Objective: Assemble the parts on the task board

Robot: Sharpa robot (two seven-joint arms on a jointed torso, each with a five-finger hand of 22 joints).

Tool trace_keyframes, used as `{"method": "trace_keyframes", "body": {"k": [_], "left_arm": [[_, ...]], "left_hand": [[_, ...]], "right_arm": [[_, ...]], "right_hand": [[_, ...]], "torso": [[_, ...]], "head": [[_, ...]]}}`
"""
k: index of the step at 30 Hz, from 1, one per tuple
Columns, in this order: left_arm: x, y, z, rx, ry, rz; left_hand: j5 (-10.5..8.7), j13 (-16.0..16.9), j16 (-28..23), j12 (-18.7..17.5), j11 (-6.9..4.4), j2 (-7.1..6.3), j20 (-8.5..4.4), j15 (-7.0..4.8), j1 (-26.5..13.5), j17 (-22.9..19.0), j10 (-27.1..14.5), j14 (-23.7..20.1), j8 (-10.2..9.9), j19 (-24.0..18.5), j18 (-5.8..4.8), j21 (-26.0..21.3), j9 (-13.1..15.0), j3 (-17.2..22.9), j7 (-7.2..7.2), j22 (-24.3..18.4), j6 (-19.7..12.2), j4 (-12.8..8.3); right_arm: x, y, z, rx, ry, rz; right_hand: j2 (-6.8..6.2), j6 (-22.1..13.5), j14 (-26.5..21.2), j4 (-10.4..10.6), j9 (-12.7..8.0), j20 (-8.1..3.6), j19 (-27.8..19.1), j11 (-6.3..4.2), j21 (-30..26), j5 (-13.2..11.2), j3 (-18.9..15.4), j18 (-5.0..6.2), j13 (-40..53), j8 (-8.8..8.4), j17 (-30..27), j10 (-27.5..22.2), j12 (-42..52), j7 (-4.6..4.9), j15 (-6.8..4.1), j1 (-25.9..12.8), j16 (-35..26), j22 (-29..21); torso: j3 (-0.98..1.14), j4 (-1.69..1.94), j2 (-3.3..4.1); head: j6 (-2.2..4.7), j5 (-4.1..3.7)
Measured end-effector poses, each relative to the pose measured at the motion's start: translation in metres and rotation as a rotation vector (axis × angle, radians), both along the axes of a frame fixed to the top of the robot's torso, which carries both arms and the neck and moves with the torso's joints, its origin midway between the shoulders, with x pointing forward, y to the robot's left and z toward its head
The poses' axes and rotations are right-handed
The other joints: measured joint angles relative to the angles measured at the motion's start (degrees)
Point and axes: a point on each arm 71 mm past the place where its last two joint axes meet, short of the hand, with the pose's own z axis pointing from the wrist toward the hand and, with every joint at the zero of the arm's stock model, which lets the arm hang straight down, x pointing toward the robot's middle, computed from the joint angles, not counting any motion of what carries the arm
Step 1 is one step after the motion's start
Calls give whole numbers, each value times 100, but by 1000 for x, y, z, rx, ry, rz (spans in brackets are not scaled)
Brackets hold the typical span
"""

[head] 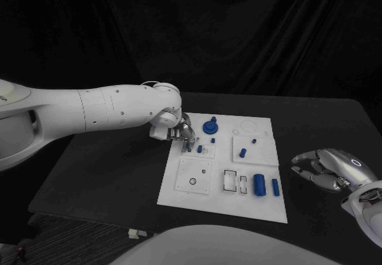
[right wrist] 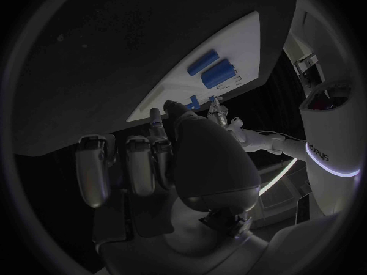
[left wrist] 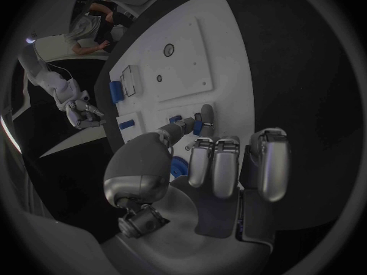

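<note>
**A:** Right robot hand [head: 334, 169] hovers lower right above the bench [head: 104, 165], fingers curled, holding nothing.

**B:** And left?

**A:** Left robot hand [head: 176, 131] pinches a small blue part [left wrist: 196, 128] over the task board [head: 199, 193], frame center.

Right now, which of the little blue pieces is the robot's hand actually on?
The small blue peg in the board's upper-left panel: the left hand pinches it at its fingertips. The bigger blue pieces lie apart, untouched.
</note>
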Motion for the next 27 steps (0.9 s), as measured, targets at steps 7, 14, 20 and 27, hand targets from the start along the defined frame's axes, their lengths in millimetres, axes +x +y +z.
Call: {"method": "trace_keyframes", "body": {"k": [7,14,20,27], "left_arm": [[1,1,0,-3,-8,9],[4,0,0,-4,-11,12],[6,0,1,-4,-14,17],[9,2,1,-3,-19,26]], "left_hand": [[-1,0,0,0,0,3,0,0,3,0,0,0,0,0,0,0,0,0,0,0,0,0],[-1,0,0,-26,0,2,0,0,3,0,0,0,1,0,0,0,0,-1,1,0,0,0],[-1,0,0,-26,0,2,0,0,3,0,0,0,1,0,0,0,3,-1,1,0,0,0],[-3,0,0,-26,0,2,0,0,3,0,0,0,1,0,0,0,8,-1,2,0,0,0]], "right_arm": [[0,0,0,-2,2,0],[0,0,-1,-3,4,1],[0,1,-1,-4,6,1],[0,1,-1,-6,8,1]], "right_hand": [[0,0,0,-16,0,0,0,0,-6,0,16,1,0,0,0,0,0,0,0,0,0,0],[0,0,0,-16,0,0,0,0,-6,0,16,0,0,0,0,0,0,0,0,0,0,4],[0,0,0,-16,0,0,0,0,-6,0,16,1,0,0,0,0,0,0,0,0,0,4],[0,0,0,-16,0,0,0,0,-6,0,16,0,0,0,0,0,0,0,0,0,0,3]], "torso": [[0,-3,-3],[0,-3,-1],[0,-3,3],[1,-3,3]], "head": [[0,-5],[0,-7],[0,-15],[0,-25]]}}
